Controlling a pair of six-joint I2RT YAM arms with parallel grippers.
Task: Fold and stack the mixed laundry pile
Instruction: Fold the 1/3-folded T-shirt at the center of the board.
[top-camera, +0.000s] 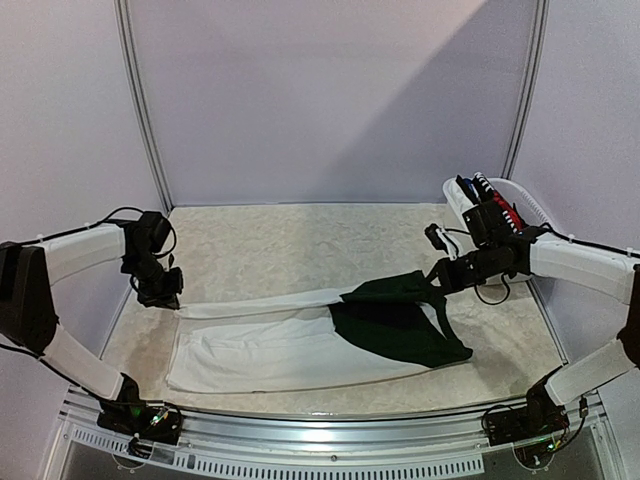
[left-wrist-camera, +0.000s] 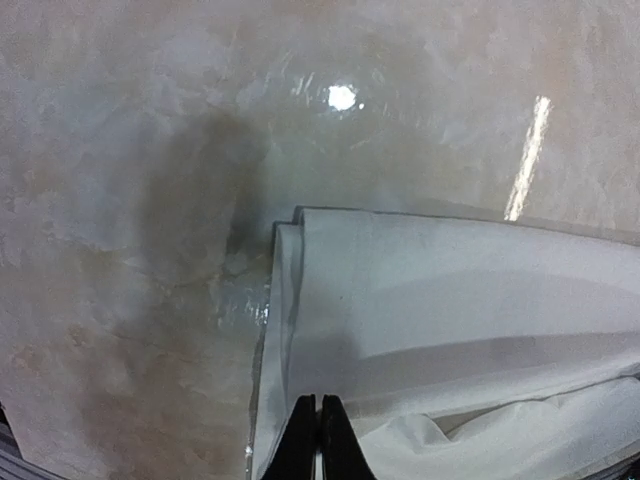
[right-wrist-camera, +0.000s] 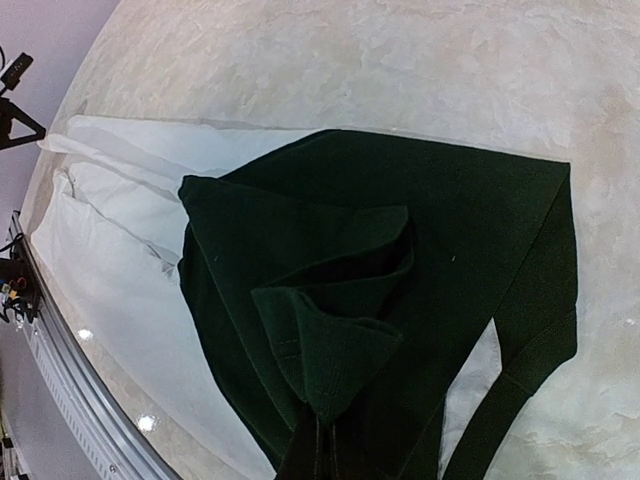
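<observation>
Dark green piece (top-camera: 400, 325) soft, light, limp, part of same garment as the white; right gripper (top-camera: 440, 277) pinching its fold, left gripper (top-camera: 165, 293) clamped on white garment corner; best hold: corners, hems

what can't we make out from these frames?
- Top view: the white tub's contents. The right arm partly covers it, and the bits poking out are too small to name.
- Top and right wrist views: what lies under the garment's dark green folds.
- Right wrist view: the right claw's fingertips are buried in green folds.
- Left wrist view: the left claw is cut off by the bottom edge.
</observation>
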